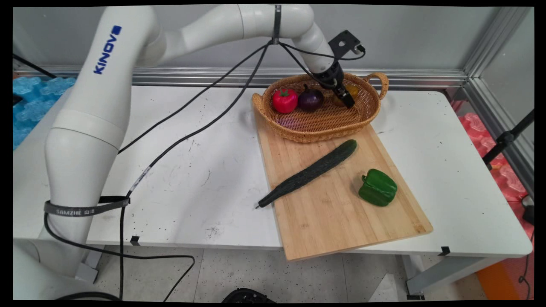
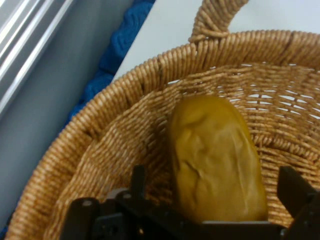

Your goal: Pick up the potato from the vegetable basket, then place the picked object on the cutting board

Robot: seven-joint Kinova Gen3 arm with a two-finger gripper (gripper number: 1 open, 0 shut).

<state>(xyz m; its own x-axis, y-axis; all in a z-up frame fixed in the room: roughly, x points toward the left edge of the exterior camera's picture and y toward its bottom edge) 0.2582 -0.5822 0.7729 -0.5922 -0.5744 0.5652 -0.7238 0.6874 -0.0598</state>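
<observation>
The claw [image 1: 346, 99] is reaching down into the wicker basket [image 1: 375, 111], its fingers spread apart on either side of a yellow potato-like vegetable [image 2: 216, 160]. Just beside it are lying a purple onion [image 1: 310, 99] and a red tomato [image 1: 284, 100].

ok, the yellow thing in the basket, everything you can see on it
The yellow potato-like vegetable is dull mustard, smooth and rounded with shallow creases, elongated. It lies inside the wicker basket at the end with the looped handle, resting on the weave. The claw is down over it with an open finger on either side; contact can't be confirmed.
</observation>
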